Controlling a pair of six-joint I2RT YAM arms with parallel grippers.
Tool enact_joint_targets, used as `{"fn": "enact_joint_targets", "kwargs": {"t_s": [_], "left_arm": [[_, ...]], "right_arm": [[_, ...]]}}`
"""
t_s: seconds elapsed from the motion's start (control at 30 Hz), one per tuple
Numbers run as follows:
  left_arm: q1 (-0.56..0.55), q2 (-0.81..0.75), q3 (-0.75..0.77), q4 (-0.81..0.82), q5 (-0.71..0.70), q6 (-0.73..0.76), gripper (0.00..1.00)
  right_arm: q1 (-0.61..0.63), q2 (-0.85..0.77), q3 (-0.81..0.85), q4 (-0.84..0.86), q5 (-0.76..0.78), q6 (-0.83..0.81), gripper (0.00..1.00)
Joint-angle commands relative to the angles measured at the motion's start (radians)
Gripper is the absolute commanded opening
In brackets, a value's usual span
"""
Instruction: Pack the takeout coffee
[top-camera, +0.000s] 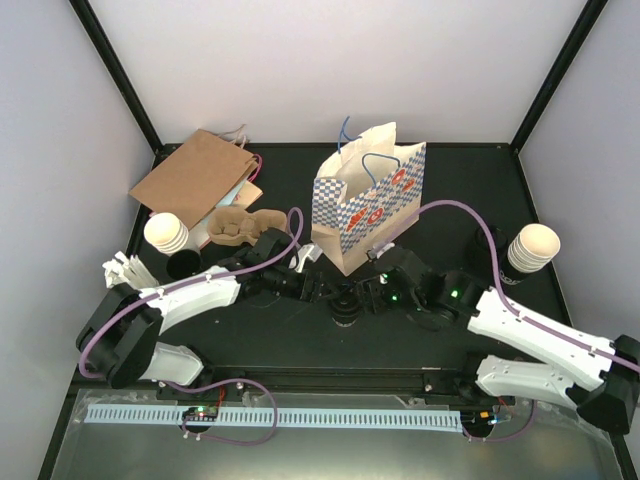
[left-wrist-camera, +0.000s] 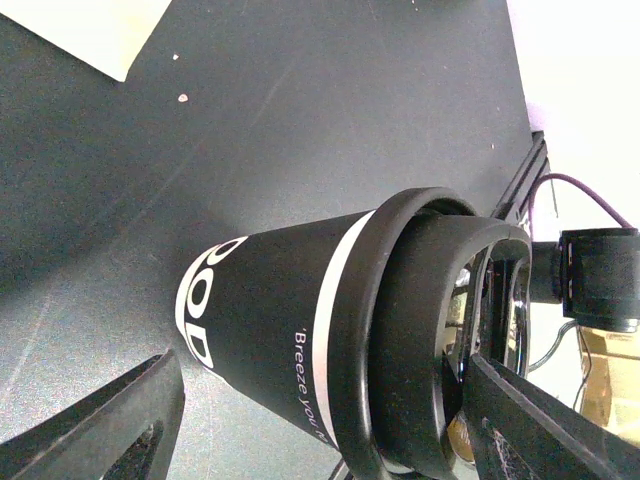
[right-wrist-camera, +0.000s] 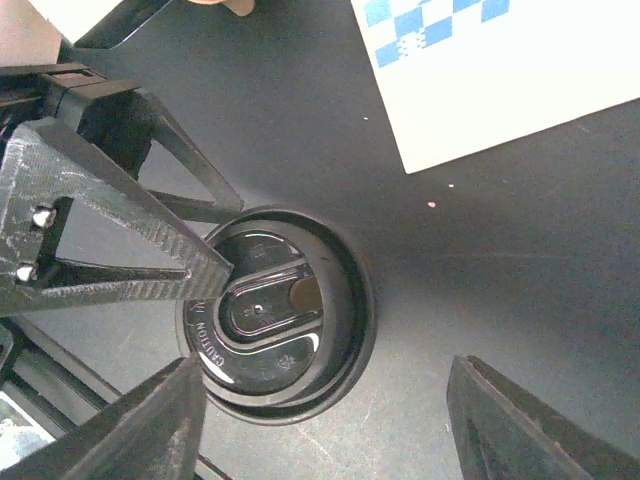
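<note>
1. The cup (top-camera: 347, 308) stands upright on the tabletop (top-camera: 470, 190), just in front of the checked bag (top-camera: 365, 215) and between the two arms. It is not packed yet.
2. The left wrist view shows a dark cup with a pale band, and its black lid (right-wrist-camera: 275, 320) is on.
3. The left gripper (top-camera: 325, 292) is at the cup's lid, one finger over its top and the other beside the rim. One finger overlaps the lid's rim in the right wrist view. I cannot tell whether it is pressing on the cup or only near it.
4. The right gripper (right-wrist-camera: 320, 420) is released, jaws wide apart. One finger is near the lid's edge and the other is well clear, so it holds nothing.
5. The bag stands upright with its mouth open and its handles up. From above, too little of its inside shows to say whether anything is in it.
6. As far as I can judge, the task is at an early stage. The lidded cup has to be gripped, lifted over the bag's rim and lowered in.
7. Other containers:
   - Stacks of pale open cups stand at the left (top-camera: 166, 232) and right (top-camera: 532, 246) edges.
   - A brown carrier (top-camera: 232, 225) and a flat brown bag (top-camera: 195, 175) lie at the far left.
   - No coffee shows in any of them.
</note>
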Motion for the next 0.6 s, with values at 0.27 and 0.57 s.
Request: {"fn": "enact_joint_targets", "kwargs": {"t_s": [0.27, 0.57], "left_arm": [[-0.009, -0.013, 0.017, -0.019, -0.017, -0.009, 0.78], [-0.01, -0.009, 0.02, -0.024, -0.021, -0.009, 0.78]], "right_arm": [[-0.096, -0.046, -0.165, 0.368, -0.429, 0.058, 0.01], [-0.129, 0.017, -0.213, 0.459, -0.475, 0.093, 0.01]]}}
